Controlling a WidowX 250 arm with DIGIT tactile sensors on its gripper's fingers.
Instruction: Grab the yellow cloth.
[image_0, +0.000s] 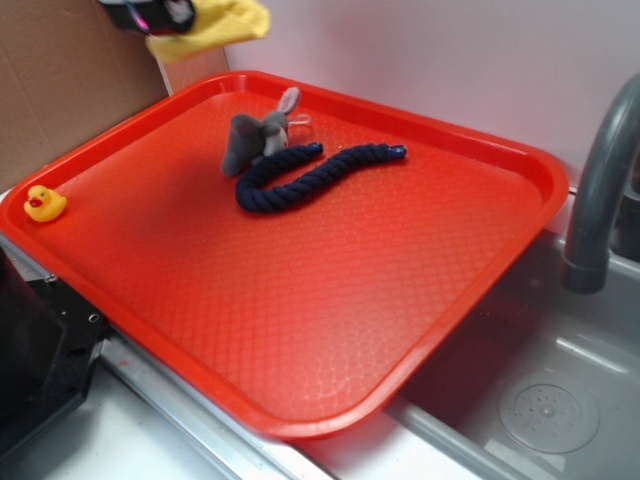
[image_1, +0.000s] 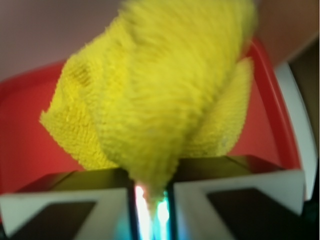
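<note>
A large red tray (image_0: 330, 300) fills most of the exterior view, resting beside a grey sink (image_0: 560, 400) with a dark curved faucet (image_0: 600, 180) at the right. At the far left corner, high above the tray's rim, the gripper (image_0: 160, 15) holds the yellow cloth (image_0: 215, 25) in the air, clear of the tray surface. In the wrist view the yellow cloth (image_1: 160, 95) hangs bunched and fuzzy, its lower edge pinched in the narrow slit between the two pale fingers (image_1: 60, 210), which sit almost together. On the tray's far side lies a small grey plush toy (image_0: 258, 140), and just beside it, touching, a dark blue rope (image_0: 310, 175) curves toward the right. A tiny yellow rubber duck (image_0: 44, 204) sits on the tray's left rim. Brown cardboard (image_0: 60, 80) stands behind at the far left.
</note>
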